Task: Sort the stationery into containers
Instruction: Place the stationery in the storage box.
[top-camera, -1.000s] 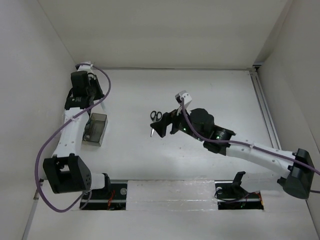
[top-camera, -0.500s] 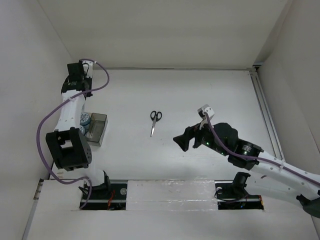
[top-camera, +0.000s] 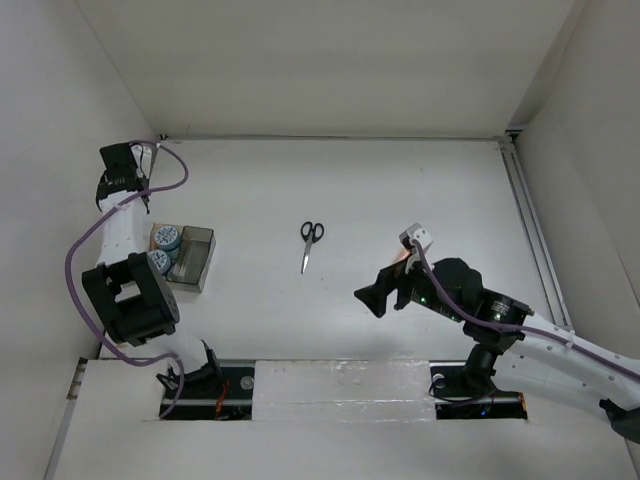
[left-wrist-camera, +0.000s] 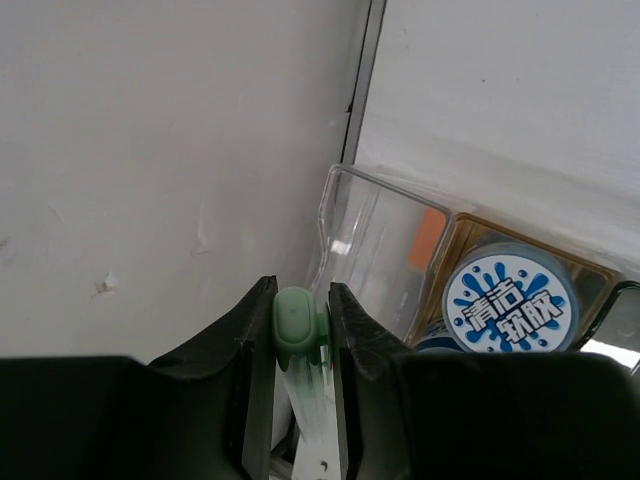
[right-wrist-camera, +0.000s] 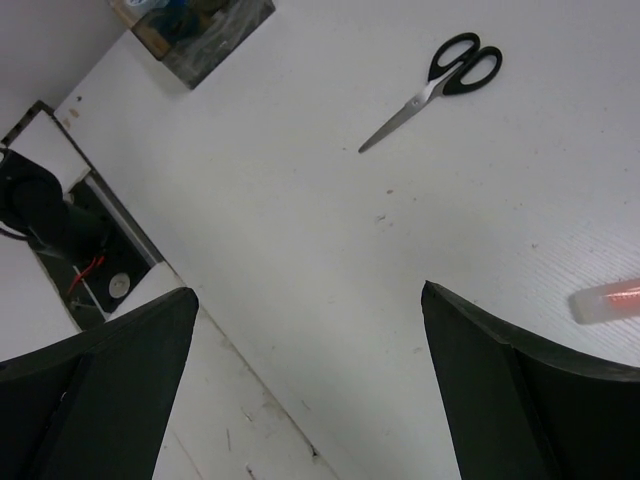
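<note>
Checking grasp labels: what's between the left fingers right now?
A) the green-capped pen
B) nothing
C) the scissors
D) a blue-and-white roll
A: the left wrist view shows the green-capped pen pinched between the left fingers. The blue-and-white roll sits beyond them, and the scissors lie loose, away from both arms.
</note>
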